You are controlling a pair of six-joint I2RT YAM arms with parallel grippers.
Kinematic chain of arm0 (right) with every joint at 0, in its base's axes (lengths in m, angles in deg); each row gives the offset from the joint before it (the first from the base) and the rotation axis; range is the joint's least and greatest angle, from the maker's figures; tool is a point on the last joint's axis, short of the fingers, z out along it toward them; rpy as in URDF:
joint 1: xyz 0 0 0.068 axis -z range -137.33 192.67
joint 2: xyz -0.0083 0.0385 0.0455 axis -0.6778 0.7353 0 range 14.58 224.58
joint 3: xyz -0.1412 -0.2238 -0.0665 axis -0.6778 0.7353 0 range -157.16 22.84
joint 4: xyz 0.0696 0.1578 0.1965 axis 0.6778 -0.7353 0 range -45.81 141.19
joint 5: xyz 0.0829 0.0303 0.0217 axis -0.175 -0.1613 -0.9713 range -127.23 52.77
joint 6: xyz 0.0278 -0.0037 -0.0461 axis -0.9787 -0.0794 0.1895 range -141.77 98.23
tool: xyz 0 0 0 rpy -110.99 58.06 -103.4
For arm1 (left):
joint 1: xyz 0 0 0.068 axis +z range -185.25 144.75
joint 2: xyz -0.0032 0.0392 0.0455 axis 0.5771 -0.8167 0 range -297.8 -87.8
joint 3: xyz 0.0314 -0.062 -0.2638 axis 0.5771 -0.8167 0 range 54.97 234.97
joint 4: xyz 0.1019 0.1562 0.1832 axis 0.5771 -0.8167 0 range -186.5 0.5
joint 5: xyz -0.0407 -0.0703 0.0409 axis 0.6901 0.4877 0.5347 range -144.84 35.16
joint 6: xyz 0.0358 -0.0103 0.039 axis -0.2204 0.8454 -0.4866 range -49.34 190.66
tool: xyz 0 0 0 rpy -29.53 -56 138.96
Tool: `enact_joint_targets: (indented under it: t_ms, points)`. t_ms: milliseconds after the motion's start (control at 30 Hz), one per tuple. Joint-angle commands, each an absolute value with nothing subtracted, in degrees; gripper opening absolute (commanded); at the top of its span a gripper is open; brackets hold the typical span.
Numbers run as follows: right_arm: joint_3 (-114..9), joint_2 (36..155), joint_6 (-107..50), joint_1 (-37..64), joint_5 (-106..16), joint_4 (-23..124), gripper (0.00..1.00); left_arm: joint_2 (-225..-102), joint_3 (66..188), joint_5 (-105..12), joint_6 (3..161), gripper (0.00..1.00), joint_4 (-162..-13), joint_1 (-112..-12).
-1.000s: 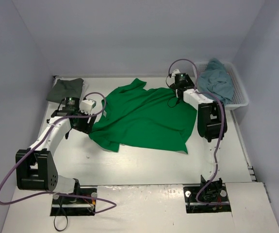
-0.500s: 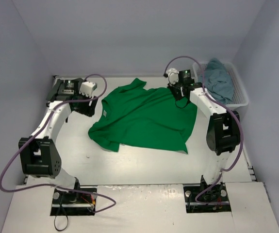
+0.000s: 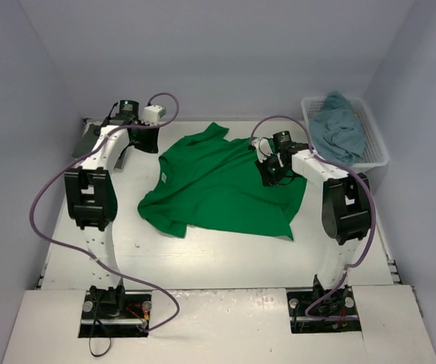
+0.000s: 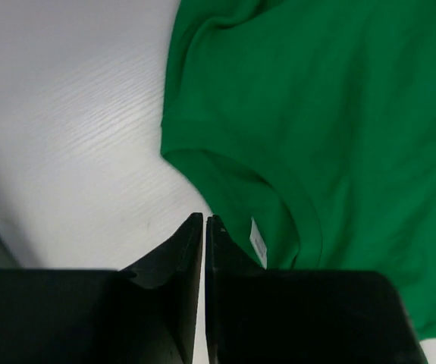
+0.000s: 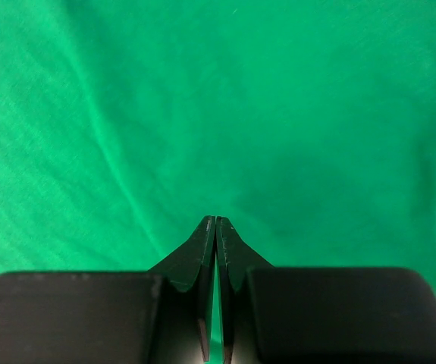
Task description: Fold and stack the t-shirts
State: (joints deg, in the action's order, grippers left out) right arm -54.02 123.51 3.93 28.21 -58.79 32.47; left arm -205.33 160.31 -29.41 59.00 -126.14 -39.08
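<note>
The green t-shirt (image 3: 225, 186) was seen spread unfolded on the worktop (image 3: 225, 258); a teal t-shirt (image 3: 337, 125) was heaped in the basket (image 3: 377, 145). The left tool (image 4: 204, 220) and right tool (image 5: 215, 220) were clenched on nothing. Folding was judged hardly begun.

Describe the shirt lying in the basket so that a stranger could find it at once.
Look to the far right corner of the table, where a white mesh basket sits. Crumpled inside it lies the dusty blue shirt, unlike the big green shirt, which is spread flat mid-table.
</note>
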Motion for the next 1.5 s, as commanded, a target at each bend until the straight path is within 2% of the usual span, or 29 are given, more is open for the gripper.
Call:
enact_joint_targets:
  t_ms: [0, 333, 433, 633, 1000, 1100, 1467]
  points:
    - [-52.9, 118.4, 4.2, 27.8, -61.0, 31.2, 0.00, -208.1, 167.3, -24.2, 59.0, 0.00, -127.7, -40.9]
    - [-46.8, 117.1, 4.1, 27.6, -60.4, 31.1, 0.00, -217.6, 177.8, -16.2, 60.2, 0.00, -126.3, -43.2]
    - [-44.9, 117.3, 3.2, 27.4, -60.4, 31.0, 0.00, -224.2, 186.3, -14.7, 60.9, 0.00, -124.9, -44.2]
    - [-43.7, 116.8, 2.7, 27.0, -59.8, 30.6, 0.00, -231.2, 194.6, -14.2, 62.6, 0.00, -126.1, -45.1]
    - [-42.8, 115.6, 1.6, 26.7, -60.3, 29.9, 0.00, -235.0, 194.3, -14.6, 65.5, 0.00, -121.5, -46.0]
    - [-42.0, 115.0, 2.4, 26.1, -60.2, 29.0, 0.00, -235.2, 194.5, -16.9, 65.4, 0.00, -120.2, -46.1]
    - [-39.2, 110.9, 6.1, 24.7, -53.6, 25.2, 0.00, -233.3, 194.2, -37.9, 65.6, 0.00, -119.9, -46.6]
